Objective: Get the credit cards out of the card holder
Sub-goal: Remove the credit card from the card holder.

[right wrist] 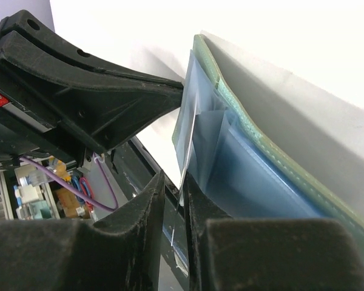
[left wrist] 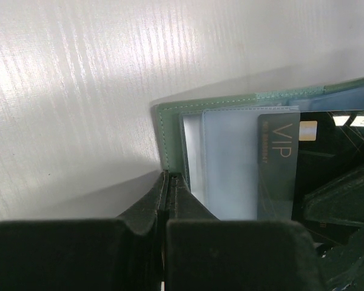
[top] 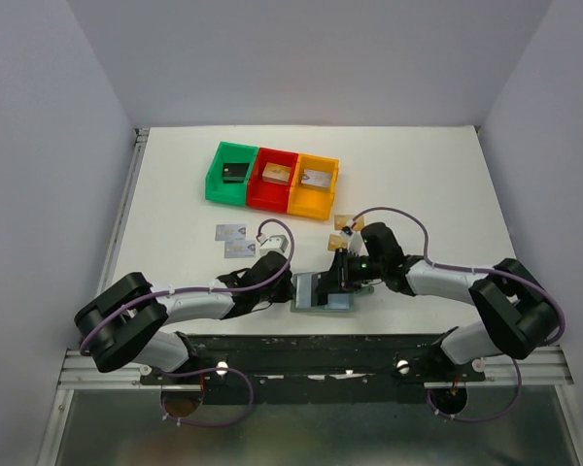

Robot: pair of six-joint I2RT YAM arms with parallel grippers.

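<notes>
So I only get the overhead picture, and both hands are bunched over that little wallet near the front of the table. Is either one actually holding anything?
Observer: Yes. The left wrist camera shows the left hand pinched shut on the green edge of the card holder.
Operator: And the right one?
Observer: Its own camera shows the right hand closing on something thin, seen edge-on, at the pale blue pocket.
Operator: Any writing on the cards?
Observer: A dark card printed VIP in gold sticks out of the holder. I can't tell whether it's what the right hand is closing on.
</notes>
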